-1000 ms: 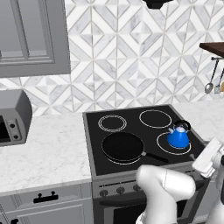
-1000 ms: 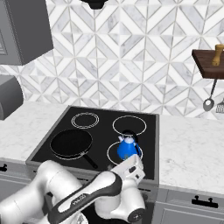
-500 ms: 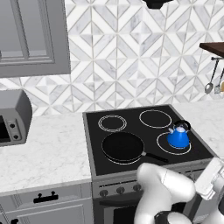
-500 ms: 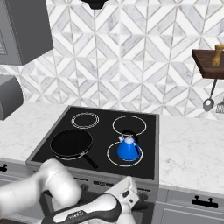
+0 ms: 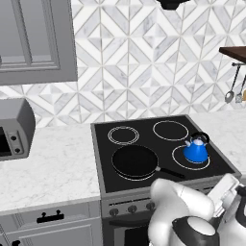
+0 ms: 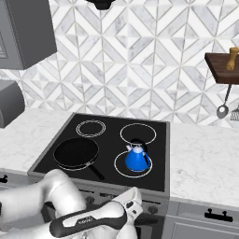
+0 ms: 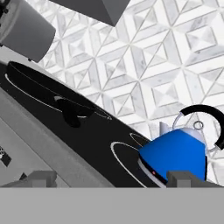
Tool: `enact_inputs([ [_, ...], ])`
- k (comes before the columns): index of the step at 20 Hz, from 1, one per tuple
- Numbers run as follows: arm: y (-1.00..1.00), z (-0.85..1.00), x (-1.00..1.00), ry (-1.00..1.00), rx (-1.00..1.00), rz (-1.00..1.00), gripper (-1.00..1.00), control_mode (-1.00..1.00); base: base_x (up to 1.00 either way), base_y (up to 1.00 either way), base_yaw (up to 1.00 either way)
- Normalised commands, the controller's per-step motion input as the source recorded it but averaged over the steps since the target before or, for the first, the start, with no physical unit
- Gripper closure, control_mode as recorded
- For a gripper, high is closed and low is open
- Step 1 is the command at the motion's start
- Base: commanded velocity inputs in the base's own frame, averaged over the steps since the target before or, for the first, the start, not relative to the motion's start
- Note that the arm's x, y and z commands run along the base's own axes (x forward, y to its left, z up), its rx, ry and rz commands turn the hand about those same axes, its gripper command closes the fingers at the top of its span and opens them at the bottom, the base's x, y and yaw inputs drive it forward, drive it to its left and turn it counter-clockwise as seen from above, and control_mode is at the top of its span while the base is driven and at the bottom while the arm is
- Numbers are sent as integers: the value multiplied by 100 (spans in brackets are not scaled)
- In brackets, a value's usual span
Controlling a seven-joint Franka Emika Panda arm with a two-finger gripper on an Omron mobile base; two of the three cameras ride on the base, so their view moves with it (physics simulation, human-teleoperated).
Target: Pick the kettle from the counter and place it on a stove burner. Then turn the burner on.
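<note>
The bright blue kettle [image 5: 196,151] [image 6: 137,159] stands upright inside the large front-right stove burner ring [image 5: 178,163] [image 6: 120,169] of the black cooktop. In the hand view the kettle [image 7: 175,157] sits at the right, on the burner ring [image 7: 120,155], with its black handle arching over it. My gripper [image 7: 111,179] is open, its two dark tips far apart with nothing between them. It hangs low at the stove's front edge, short of the kettle. The white counter [image 5: 48,163] [image 6: 205,158] flanks the stove on both sides.
A black frying pan [image 5: 134,161] [image 6: 76,153] [image 7: 39,83] covers the front-left burner, handle pointing toward the front. A grey microwave [image 5: 14,127] stands on the left counter. Utensils [image 6: 223,109] hang under a wooden shelf [image 6: 224,67] at the right. Control knobs [image 5: 114,211] line the stove front.
The arm has drawn back from the kettle to in front of the stove. The kettle and pan have stayed put, and the gripper has stayed open.
</note>
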Motion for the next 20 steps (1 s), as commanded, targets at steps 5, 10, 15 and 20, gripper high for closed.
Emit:
enact_inputs([
  [5, -13, 7, 65, 16, 8, 8, -100, -100, 0, 0, 0],
  [10, 0, 0, 35, 12, 1, 10, -100, -100, 0, 0, 0],
  [15, 0, -6, 5, 6, 0, 8, -100, 100, -2, 0, 2],
  [20, 0, 0, 0, 0, 0, 0, -100, 100, -32, 0, 9],
])
